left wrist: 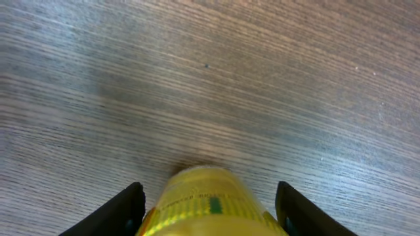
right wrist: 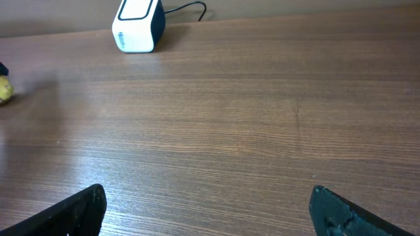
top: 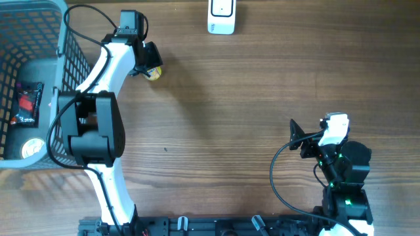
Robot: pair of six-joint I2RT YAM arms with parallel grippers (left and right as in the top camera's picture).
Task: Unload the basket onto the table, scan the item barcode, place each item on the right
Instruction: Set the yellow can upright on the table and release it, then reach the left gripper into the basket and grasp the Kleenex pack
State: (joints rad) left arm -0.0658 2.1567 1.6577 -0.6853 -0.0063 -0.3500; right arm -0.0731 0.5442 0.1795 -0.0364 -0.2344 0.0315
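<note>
Yellow item near the basket, scan not yet done
The item (left wrist: 209,200) sits between the fingers of the left end effector (top: 148,64), low over the surface (top: 230,118), near the basket (top: 65,39) and well apart from the scanner (top: 221,16) at the far edge. I cannot tell whether the fingers pinch it or stand just clear of its sides. The right end effector (right wrist: 207,196) is spread wide and holds nothing. As I judge it, setting the item down near the basket and drawing the left hand away comes next; no barcode shows. Its long axis runs along the fingers, rounded end pointing away from the wrist
</note>
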